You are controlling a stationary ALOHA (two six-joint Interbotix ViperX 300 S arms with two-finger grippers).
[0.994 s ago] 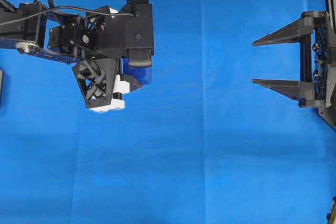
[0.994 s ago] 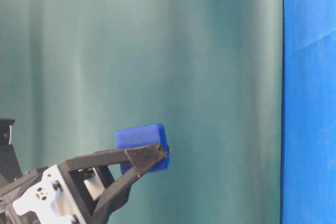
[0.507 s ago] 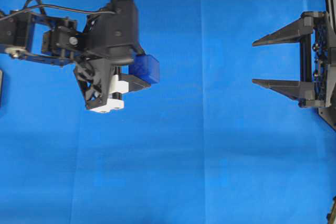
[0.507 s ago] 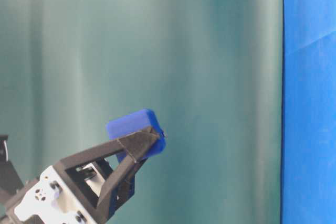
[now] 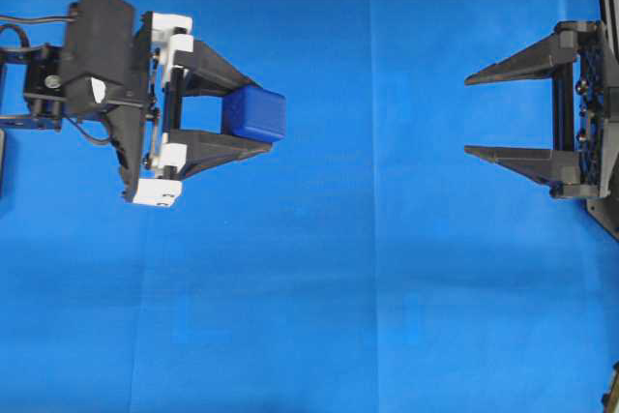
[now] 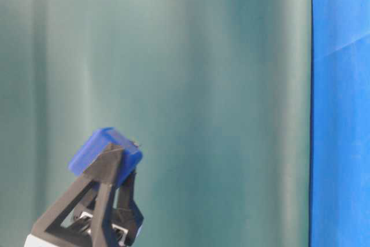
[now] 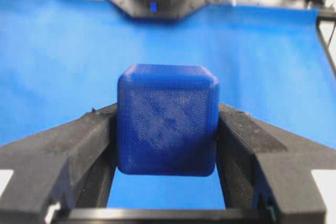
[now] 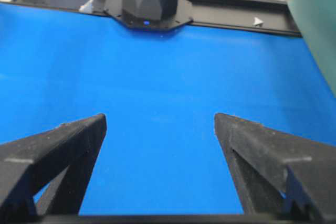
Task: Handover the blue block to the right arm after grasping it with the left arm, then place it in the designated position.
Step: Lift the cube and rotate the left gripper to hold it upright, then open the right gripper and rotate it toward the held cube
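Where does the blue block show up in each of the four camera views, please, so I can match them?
Overhead: blue block left of centre, between the left gripper's fingers.
Table-level: lower left, at the fingertips, against the green backdrop.
Left wrist: centre, clamped between both fingers.
Right wrist: partly in view at the top edge, beyond the open right gripper.
Shared landmark: the blue cloth.

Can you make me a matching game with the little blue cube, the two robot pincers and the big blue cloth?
Things:
1. small dark-blue cube with rounded edges
2. left pincer with white plastic pieces
3. all-black right pincer
4. blue cloth on the table

States:
A. wide open, holding nothing
B. lies flat under everything
C. squeezed between two black fingers
D. shut on the cube

Pairs: 1-C, 2-D, 3-A, 4-B
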